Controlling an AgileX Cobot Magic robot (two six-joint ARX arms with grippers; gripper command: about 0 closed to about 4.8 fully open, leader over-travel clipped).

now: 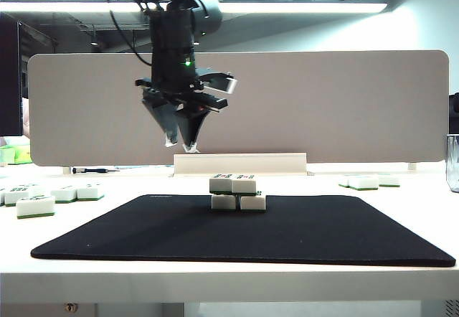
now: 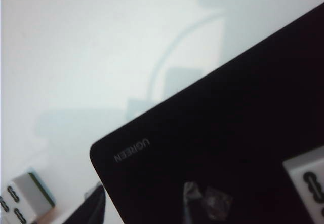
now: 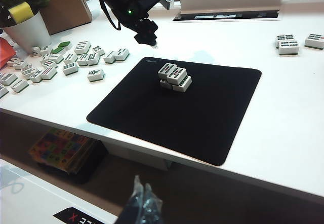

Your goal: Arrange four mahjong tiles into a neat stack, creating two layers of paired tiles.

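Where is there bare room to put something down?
Free: the black mat in front of and right of the stack. Crowded: the table's left, strewn with loose mahjong tiles. The left gripper hangs above the mat's back left; the right gripper is parked off the table.

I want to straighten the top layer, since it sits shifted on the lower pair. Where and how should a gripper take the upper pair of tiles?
Come from straight above the stack, probably with the left gripper, which hangs empty above the mat. Close on the two outer long sides of the upper pair of tiles so both are squeezed together; their faces lie flat and only the sides are free.
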